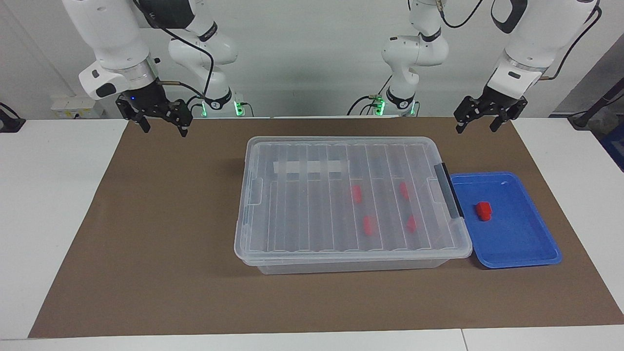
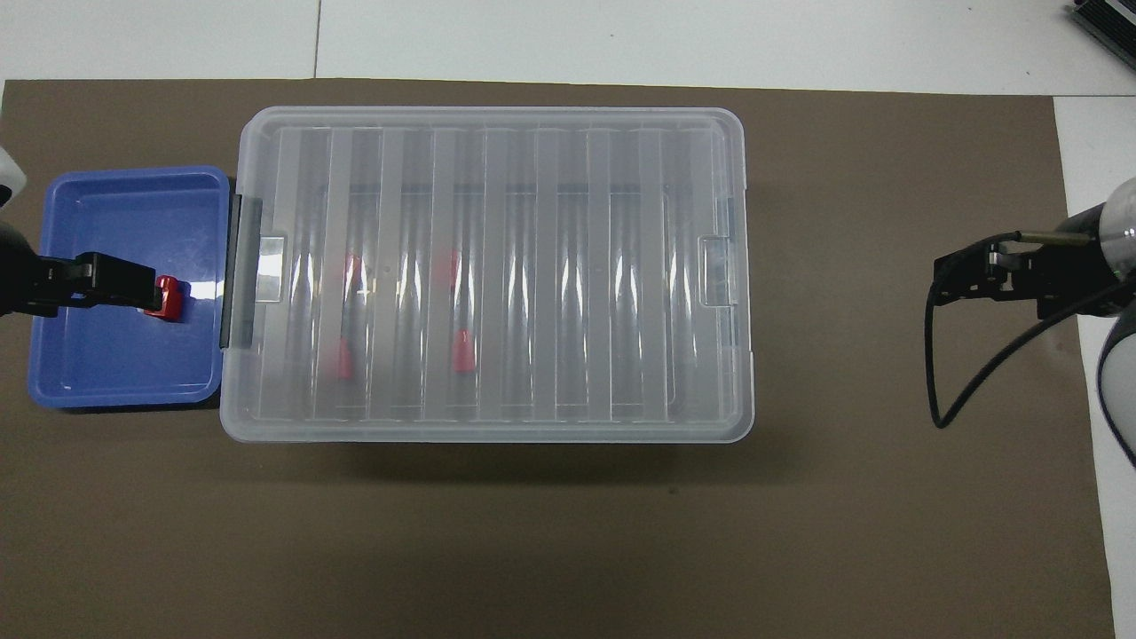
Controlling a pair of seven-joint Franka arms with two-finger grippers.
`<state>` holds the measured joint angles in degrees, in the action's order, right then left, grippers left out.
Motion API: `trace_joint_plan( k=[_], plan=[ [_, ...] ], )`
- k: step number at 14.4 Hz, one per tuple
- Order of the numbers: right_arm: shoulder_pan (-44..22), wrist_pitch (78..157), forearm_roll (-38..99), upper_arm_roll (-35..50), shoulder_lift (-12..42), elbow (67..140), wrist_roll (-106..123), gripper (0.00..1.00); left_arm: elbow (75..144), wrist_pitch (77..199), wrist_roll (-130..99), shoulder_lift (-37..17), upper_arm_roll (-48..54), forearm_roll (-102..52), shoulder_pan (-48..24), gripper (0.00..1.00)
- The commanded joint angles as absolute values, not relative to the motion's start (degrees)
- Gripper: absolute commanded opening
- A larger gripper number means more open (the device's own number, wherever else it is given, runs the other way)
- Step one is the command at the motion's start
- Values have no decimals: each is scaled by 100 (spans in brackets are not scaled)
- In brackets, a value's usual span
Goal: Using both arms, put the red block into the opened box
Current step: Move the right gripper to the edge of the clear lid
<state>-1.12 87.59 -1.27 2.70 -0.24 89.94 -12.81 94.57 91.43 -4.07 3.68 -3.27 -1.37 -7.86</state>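
box (image 1: pixel 341 204): clear ribbed plastic bin, lid on, four red blocks inside
red block (image 1: pixel 484 210): chunky, stepped, in glossy blue tray (image 1: pixel 526 243) beside box
left hand (image 1: pixel 483 122): spread, raised, empty
right hand (image 1: pixel 163 126): spread, raised, empty

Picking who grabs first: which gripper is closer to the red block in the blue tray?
Left. The left gripper hangs open above the table at the blue tray's end, near the red block. The right gripper, open, waits past the box's other end.
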Motion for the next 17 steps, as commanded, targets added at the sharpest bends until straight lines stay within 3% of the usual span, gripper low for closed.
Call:
trace_joint_plan(
  k=[1, 6, 12, 17],
  plan=[
    [-62, 8850, -53, 299, -211, 9228, -1397, 100, 9492, 9141, -448, 422, -316, -105, -773, 100],
    [-53, 9009, -53, 299, -220, 9290, -1362, 100, 9492, 9132, -448, 422, -308, -105, -773, 100],
    [-131, 10255, -35, 299, -352, 10133, -1406, 100, 9492, 9141, -448, 422, -316, -105, -773, 100],
    [-412, 11047, -44, 360, -106, 10529, -1616, 100, 9492, 9141, -448, 422, -316, -105, -773, 100]
  ],
)
